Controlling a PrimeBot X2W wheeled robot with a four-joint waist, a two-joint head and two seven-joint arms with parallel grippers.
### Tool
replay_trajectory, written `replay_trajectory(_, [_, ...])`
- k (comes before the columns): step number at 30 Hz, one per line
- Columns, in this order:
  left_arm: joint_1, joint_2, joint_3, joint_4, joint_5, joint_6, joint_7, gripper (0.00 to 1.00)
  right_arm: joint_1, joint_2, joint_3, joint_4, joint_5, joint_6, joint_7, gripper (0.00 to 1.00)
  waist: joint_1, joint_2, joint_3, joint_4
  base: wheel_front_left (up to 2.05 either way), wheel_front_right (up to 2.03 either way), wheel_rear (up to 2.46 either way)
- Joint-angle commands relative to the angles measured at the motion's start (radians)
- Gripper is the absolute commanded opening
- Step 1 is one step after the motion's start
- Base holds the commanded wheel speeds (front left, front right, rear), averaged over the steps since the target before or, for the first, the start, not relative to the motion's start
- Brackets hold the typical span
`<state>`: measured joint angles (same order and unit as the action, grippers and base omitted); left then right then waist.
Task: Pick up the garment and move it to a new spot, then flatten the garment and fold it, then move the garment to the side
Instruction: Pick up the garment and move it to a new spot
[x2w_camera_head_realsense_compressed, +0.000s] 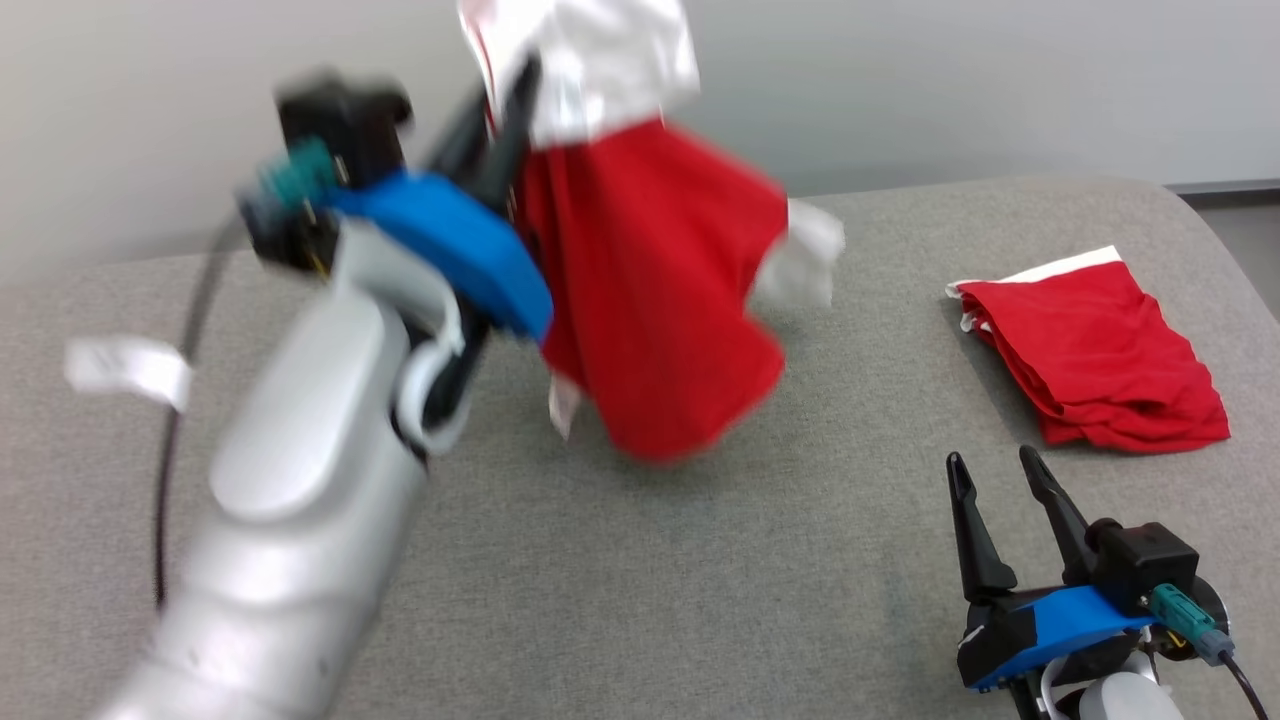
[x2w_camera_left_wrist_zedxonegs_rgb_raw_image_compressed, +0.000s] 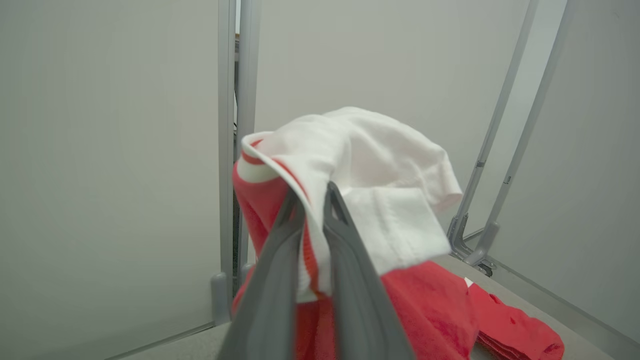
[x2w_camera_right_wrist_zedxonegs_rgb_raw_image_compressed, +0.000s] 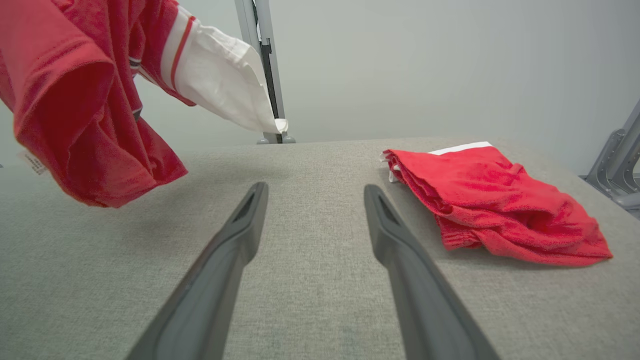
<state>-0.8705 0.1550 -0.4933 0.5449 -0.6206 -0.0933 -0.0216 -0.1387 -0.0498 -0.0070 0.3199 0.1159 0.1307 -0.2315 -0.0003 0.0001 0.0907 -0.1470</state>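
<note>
A red and white garment (x2w_camera_head_realsense_compressed: 650, 290) hangs in the air above the middle of the grey table (x2w_camera_head_realsense_compressed: 640, 590), blurred with motion. My left gripper (x2w_camera_head_realsense_compressed: 510, 100) is raised and shut on the garment near its white top part. In the left wrist view the two fingers (x2w_camera_left_wrist_zedxonegs_rgb_raw_image_compressed: 345, 260) pinch the red-striped white edge of the garment (x2w_camera_left_wrist_zedxonegs_rgb_raw_image_compressed: 380, 190). My right gripper (x2w_camera_head_realsense_compressed: 995, 470) rests open at the lower right, low over the table, with nothing between its fingers. In the right wrist view the hanging garment (x2w_camera_right_wrist_zedxonegs_rgb_raw_image_compressed: 85, 115) is at the upper left, clear of the right gripper (x2w_camera_right_wrist_zedxonegs_rgb_raw_image_compressed: 315, 192).
A second red garment (x2w_camera_head_realsense_compressed: 1095, 350), folded, lies on the table at the right, just beyond my right gripper; it shows as a red pile (x2w_camera_right_wrist_zedxonegs_rgb_raw_image_compressed: 495, 200) in the right wrist view. Pale wall panels with metal frame posts (x2w_camera_left_wrist_zedxonegs_rgb_raw_image_compressed: 235, 125) stand behind the table.
</note>
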Motion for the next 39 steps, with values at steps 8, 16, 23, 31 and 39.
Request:
replay_trajectory(8, [0.308, -0.02, -0.039, 0.126, 0.004, 0.06, -0.115, 0.0, -0.017, -0.002, -0.009, 0.038, 0.012, 0.0, -0.022, 1.0, 0.0003, -0.0001, 0.05, -0.025, 0.0, 0.0, 0.0])
replay_trajectory(16, [0.409, -0.047, -0.053, 0.246, 0.003, 0.064, -0.199, 1.0, -0.031, -0.002, -0.012, 0.072, 0.007, 0.0, -0.031, 1.0, 0.0003, -0.0001, 0.063, -0.025, 0.0, 0.0, 0.0])
replay_trajectory(23, [0.378, -0.014, -0.091, 0.237, 0.092, 0.072, -0.238, 1.0, -0.036, -0.002, -0.017, 0.089, -0.006, 0.0, -0.034, 1.0, 0.0003, -0.0001, 0.025, -0.006, 0.0, 0.0, 0.0])
replay_trajectory(31, [0.47, 0.035, -0.021, 0.075, 0.13, 0.104, -0.244, 1.0, -0.008, -0.002, -0.025, 0.097, -0.007, 0.0, -0.034, 1.0, 0.0003, -0.0001, -0.028, 0.023, 0.0, 0.0, 0.0])
replay_trajectory(39, [0.685, 0.049, 0.084, -0.105, 0.122, 0.15, -0.244, 1.0, 0.027, -0.002, -0.005, 0.096, 0.004, 0.0, -0.035, 1.0, 0.0003, -0.0001, -0.07, 0.045, 0.0, 0.0, 0.0])
